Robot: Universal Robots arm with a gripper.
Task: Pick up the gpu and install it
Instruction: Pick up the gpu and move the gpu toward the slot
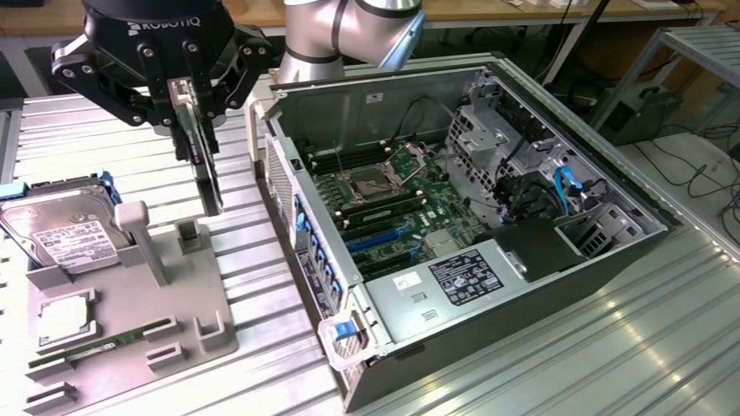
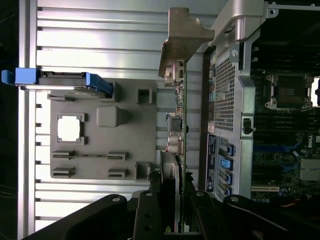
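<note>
Between the 2 fingers of the end effector (image 1: 192, 97) the gpu (image 1: 210, 178) hangs edge-on, gripped firmly at one end, with its silver bracket (image 2: 182, 37) at the end farthest from the fingers. Directly below the end effector sits a grey parts holder (image 1: 127, 286) on the ribbed worktop (image 1: 625, 347). Just beside the end effector stands the open computer case (image 1: 463, 199), its motherboard (image 1: 393, 204) exposed. On the opposite side, farther off, a hard drive (image 1: 64, 234) rests at the holder's edge.
</note>
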